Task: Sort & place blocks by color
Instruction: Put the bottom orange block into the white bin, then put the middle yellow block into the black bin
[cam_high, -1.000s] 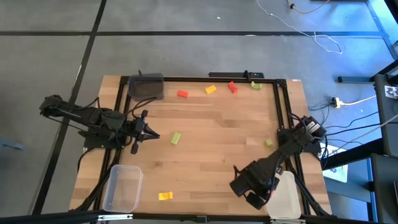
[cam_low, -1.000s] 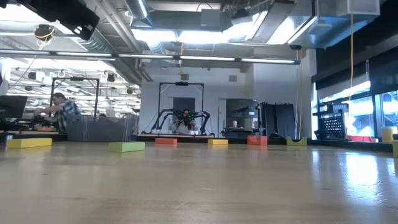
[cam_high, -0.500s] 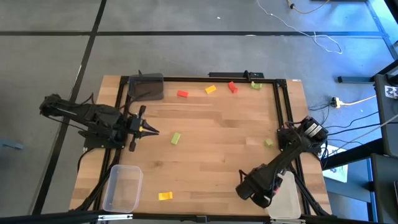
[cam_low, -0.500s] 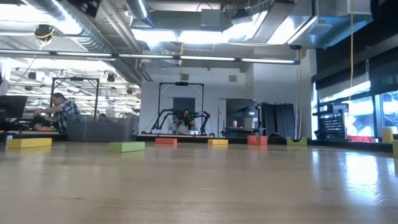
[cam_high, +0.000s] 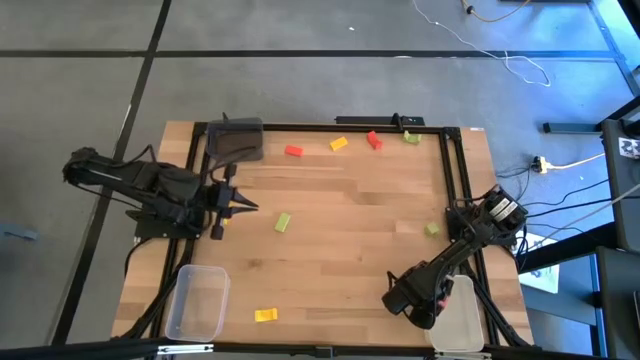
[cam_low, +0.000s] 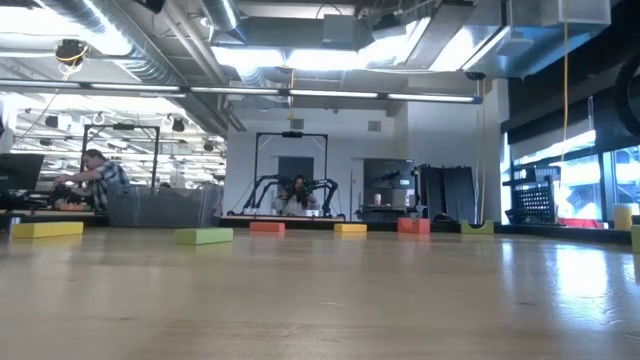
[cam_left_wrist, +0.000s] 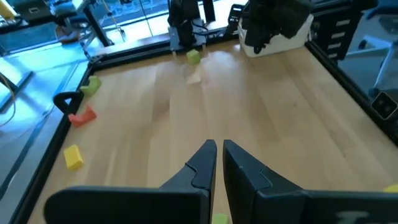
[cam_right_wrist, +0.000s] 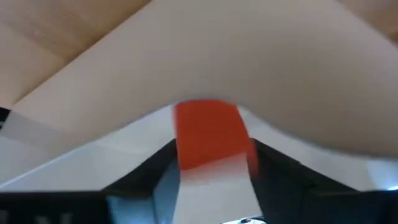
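The right gripper (cam_high: 424, 306) sits at the near right of the table (cam_high: 340, 270), at the edge of the white bin (cam_high: 462, 318), and pinches a red block (cam_right_wrist: 211, 134) between its fingers (cam_right_wrist: 146, 165); the right wrist view shows this block, whose long axis runs out along the fingers, with the white bin's surface right behind it. From above the arm hides most of that block. The left gripper (cam_high: 240, 207) hovers at the left side of the table, pointing right, its fingers (cam_left_wrist: 202, 165) pressed nearly together with nothing between them. A green block (cam_high: 283, 222) lies just right of it, its long axis tilted from near-left to far-right. Along the far edge lie a red block (cam_high: 293, 151), an orange-yellow block (cam_high: 339, 144), another red block (cam_high: 374, 140) and a green block (cam_high: 411, 137). A green block (cam_high: 432, 230) lies at the right, a yellow block (cam_high: 265, 315) near the front edge with its long axis left-right. The dark bin (cam_high: 236, 139) stands at the far left corner, the clear bin (cam_high: 196, 302) at the near left. The low view shows only blocks, the dark bin and the room beyond, no gripper.
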